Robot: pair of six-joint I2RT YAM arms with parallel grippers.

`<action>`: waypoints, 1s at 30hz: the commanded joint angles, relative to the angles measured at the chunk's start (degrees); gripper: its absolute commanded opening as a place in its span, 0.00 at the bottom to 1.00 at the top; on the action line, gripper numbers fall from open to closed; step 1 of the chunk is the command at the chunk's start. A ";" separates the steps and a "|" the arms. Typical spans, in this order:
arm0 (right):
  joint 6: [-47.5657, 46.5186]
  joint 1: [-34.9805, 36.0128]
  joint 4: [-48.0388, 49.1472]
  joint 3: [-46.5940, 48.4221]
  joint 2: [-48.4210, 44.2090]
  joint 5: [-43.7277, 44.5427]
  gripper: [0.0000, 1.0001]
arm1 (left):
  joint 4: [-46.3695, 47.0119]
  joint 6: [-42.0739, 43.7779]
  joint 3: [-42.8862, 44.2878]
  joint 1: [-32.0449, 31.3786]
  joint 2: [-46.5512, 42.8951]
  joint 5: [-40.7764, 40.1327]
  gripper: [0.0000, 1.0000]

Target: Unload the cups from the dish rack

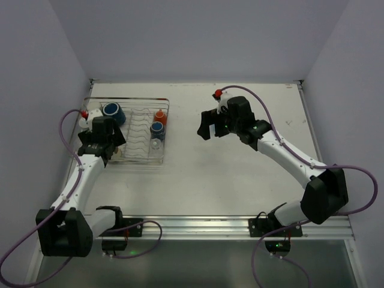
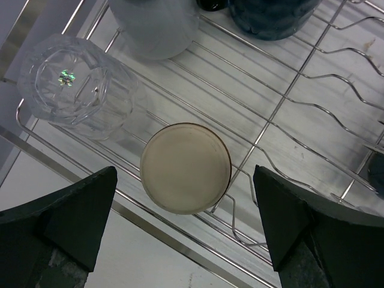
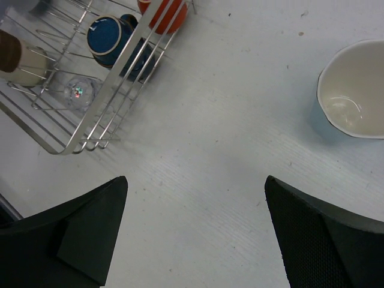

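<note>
**Hands spread wide on both arms, one over the dish rack, one over the counter**

Both hands stand open and hold nothing. The white counter [image 1: 240,180] fills the top view, with the wire dish rack [image 1: 144,162] in its far left part, wavy dividers running down its middle.

The left hand [image 1: 101,139] hangs over the rack's near left corner. The right hand [image 1: 209,127] hovers over bare counter, well to the right of the rack.

In the rack's far left corner sits a large dark blue mug [image 1: 113,111]. Right of the dividers, an orange cup [image 1: 159,115] stands at the far end. A blue cup [image 1: 158,127] is just beside it, and a clear glass [image 1: 156,144] stands nearer.

From the left wrist, the left hand [image 2: 185,198] has its fingers [image 2: 72,216] parted on either side of a round cream-topped cup [image 2: 186,168] on the rack wires. Neither finger touches it. A faceted glass [image 2: 72,84] stands upside down just beside that cup, against the rack's rim. A pale cup [image 2: 156,27] shows at the top edge of the view.

From the right wrist, the right hand [image 3: 192,192] looks down on empty counter. A white-lined cup [image 3: 354,90] stands upright there, well apart from the rack's corner [image 3: 90,138].
</note>
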 commanded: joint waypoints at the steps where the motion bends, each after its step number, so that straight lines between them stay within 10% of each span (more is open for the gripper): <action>1: 0.90 0.03 5.63 -0.14 -3.48 -4.49 0.99 | 1.98 -0.75 2.58 1.58 2.16 0.99 1.00; 15: 2.39 0.11 7.57 -1.28 -6.21 -6.35 0.99 | 4.27 0.13 0.39 4.49 7.26 4.95 0.86; 21: 3.53 0.38 8.45 -1.81 -6.91 -7.05 0.99 | 4.44 0.30 0.65 4.57 7.09 5.57 0.50; 30: 15.12 1.78 21.26 -6.73 -9.98 -12.49 0.99 | 4.71 0.22 3.54 4.49 -2.14 8.45 0.30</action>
